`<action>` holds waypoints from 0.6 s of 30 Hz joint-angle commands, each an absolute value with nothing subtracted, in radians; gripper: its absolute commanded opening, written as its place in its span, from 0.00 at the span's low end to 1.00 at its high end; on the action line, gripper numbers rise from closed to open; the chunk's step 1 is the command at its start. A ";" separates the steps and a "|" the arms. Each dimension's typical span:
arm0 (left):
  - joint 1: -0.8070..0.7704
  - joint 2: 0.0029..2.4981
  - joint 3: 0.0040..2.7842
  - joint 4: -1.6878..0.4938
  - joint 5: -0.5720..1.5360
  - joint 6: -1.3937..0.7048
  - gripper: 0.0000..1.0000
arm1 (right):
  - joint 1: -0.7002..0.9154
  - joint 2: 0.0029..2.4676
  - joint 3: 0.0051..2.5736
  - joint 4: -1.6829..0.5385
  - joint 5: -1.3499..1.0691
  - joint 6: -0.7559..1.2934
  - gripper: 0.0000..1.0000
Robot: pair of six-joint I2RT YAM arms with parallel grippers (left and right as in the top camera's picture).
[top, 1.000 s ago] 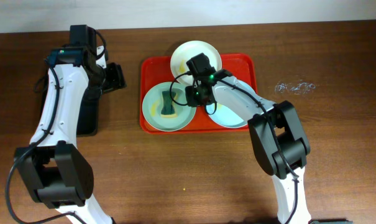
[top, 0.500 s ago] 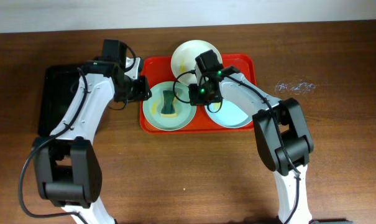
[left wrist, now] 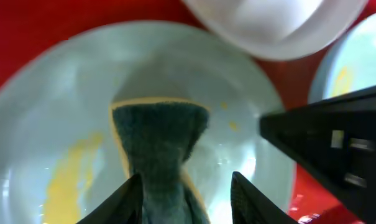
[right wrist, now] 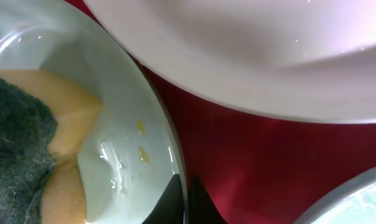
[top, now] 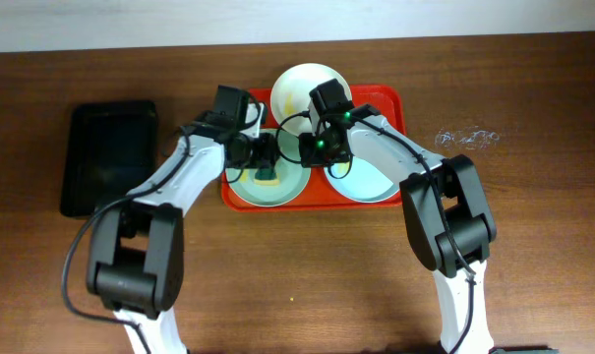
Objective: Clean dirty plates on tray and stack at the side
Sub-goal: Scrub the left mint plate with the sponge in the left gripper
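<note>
The red tray [top: 387,101] holds three plates. The white plate [top: 299,87] sits at the back. A pale blue-green plate [top: 246,179] at the left has yellowish smears and carries a green-and-yellow sponge [top: 267,175]. Another blue-green plate [top: 368,183] lies at the right. My left gripper [left wrist: 184,200] is open, low over the left plate [left wrist: 57,106], its fingers either side of the sponge [left wrist: 160,146]. My right gripper [right wrist: 182,200] is shut on that plate's right rim [right wrist: 122,124]; the sponge [right wrist: 17,146] shows at the left edge there.
A smaller black tray [top: 108,157] lies on the brown table left of the red tray. A bit of clear crumpled plastic [top: 466,138] lies at the right. The white plate [right wrist: 237,56] overlaps close behind the held rim.
My left arm has swung right from the black tray to over the left plate and sponge. My right gripper shifted slightly at the plate's rim, then held still.
</note>
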State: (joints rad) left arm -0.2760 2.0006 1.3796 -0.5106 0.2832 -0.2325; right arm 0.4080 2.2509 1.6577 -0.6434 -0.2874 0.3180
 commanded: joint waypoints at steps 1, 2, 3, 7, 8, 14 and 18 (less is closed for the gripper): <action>-0.280 2.040 1.371 -0.506 0.262 -0.242 0.43 | 0.405 2.299 1.638 -0.669 -0.263 0.318 0.04; -0.281 2.040 1.371 -0.506 0.239 -0.242 0.41 | 0.405 2.299 1.638 -0.669 -0.263 0.318 0.04; -0.282 2.042 1.371 -0.508 0.212 -0.243 0.37 | 0.405 2.299 1.638 -0.669 -0.263 0.319 0.04; -0.282 2.044 1.371 -0.512 0.159 -0.242 0.30 | 0.405 2.299 1.638 -0.673 -0.263 0.318 0.04; -0.282 2.044 1.371 -0.513 0.159 -0.242 0.28 | 0.405 2.299 1.638 -0.673 -0.263 0.319 0.04; -0.286 2.051 1.365 -0.514 0.186 -0.243 0.27 | 0.405 2.299 1.638 -0.673 -0.263 0.318 0.04; -0.286 2.063 1.356 -0.509 0.125 -0.242 0.09 | 0.405 2.299 1.638 -0.673 -0.263 0.319 0.04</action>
